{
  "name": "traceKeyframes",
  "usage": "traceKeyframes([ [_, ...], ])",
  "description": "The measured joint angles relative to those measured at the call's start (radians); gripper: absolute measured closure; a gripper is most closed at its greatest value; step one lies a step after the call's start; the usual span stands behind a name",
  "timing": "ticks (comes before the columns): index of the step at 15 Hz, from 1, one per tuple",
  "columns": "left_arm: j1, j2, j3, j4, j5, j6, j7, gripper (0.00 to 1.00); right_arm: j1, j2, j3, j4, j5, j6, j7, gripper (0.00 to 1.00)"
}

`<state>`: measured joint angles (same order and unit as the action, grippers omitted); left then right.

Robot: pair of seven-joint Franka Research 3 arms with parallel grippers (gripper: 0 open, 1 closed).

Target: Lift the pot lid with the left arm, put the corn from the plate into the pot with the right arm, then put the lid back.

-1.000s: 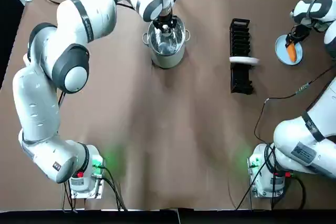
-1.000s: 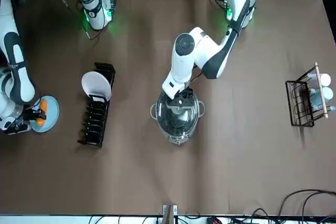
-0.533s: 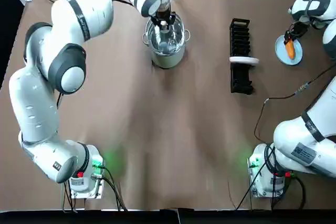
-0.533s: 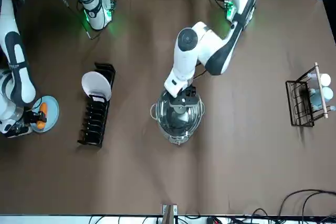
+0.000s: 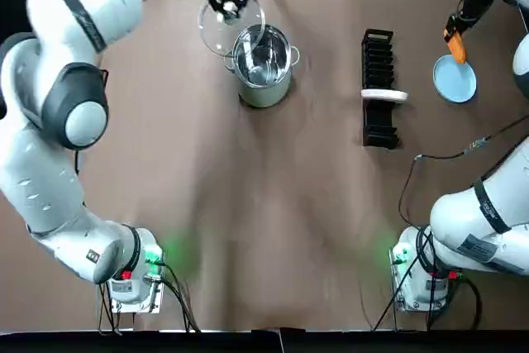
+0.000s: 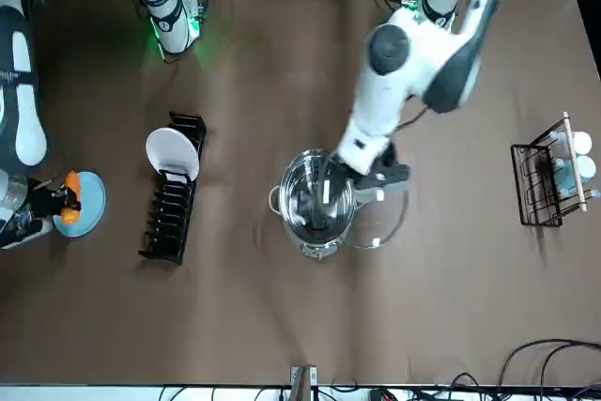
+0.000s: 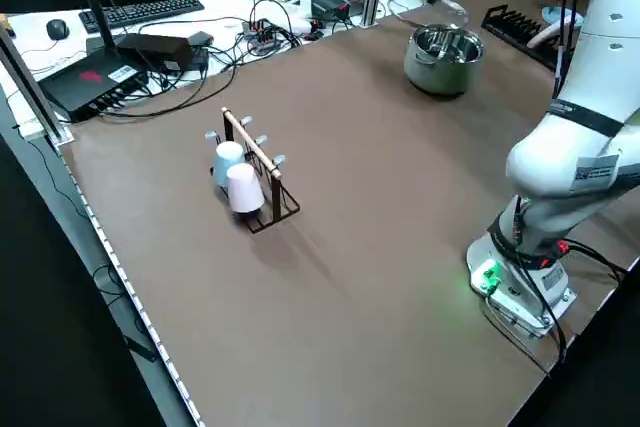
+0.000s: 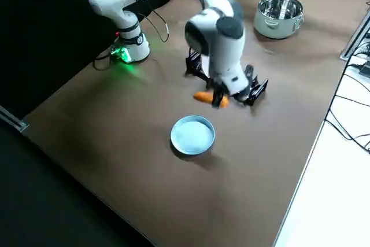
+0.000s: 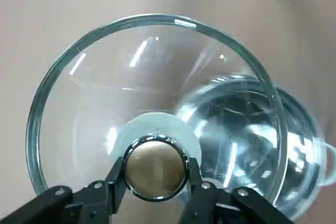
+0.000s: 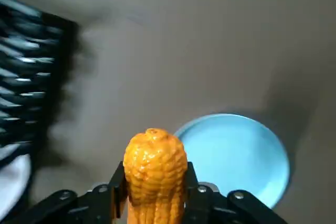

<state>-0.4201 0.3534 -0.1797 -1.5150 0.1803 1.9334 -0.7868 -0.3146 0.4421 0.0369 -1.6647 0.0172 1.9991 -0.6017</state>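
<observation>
The steel pot (image 5: 263, 65) stands uncovered at the back of the table, also seen in the front view (image 6: 317, 206). My left gripper (image 5: 225, 7) is shut on the knob of the glass lid (image 5: 221, 32) and holds it raised, off to the pot's left and a little behind it; the wrist view shows the lid (image 9: 105, 93) with the fingers (image 9: 113, 182) clamping its knob. My right gripper (image 5: 456, 37) is shut on the orange corn (image 10: 155, 174) and holds it in the air above the empty blue plate (image 5: 455, 80), at the far right.
A black dish rack (image 5: 378, 88) with one white plate (image 5: 384, 95) stands between the pot and the blue plate. A wire rack with cups (image 6: 554, 174) sits at the robot's far left. Cables (image 5: 446, 155) trail over the table's right side.
My left gripper has lifted the lid off the pot and carried it left and back. My right gripper has raised the corn off the blue plate, which is now empty.
</observation>
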Motion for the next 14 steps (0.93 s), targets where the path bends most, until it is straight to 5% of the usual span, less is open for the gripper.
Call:
traceKeyframes([
  [5, 0.108, -0.031, -0.008, -0.013, -0.001, -0.098, 0.128, 0.5, 0.032, -0.05, 0.16, 0.065, 0.016, -0.203, 0.144, 0.55],
  [10, 0.225, -0.031, -0.041, -0.053, -0.015, -0.1, 0.24, 0.5, 0.155, -0.055, 0.317, 0.069, 0.017, -0.221, 0.552, 0.55],
  [14, 0.368, -0.031, -0.126, -0.078, -0.018, -0.101, 0.343, 0.5, 0.282, -0.056, 0.383, 0.082, 0.017, -0.214, 0.825, 0.55],
])
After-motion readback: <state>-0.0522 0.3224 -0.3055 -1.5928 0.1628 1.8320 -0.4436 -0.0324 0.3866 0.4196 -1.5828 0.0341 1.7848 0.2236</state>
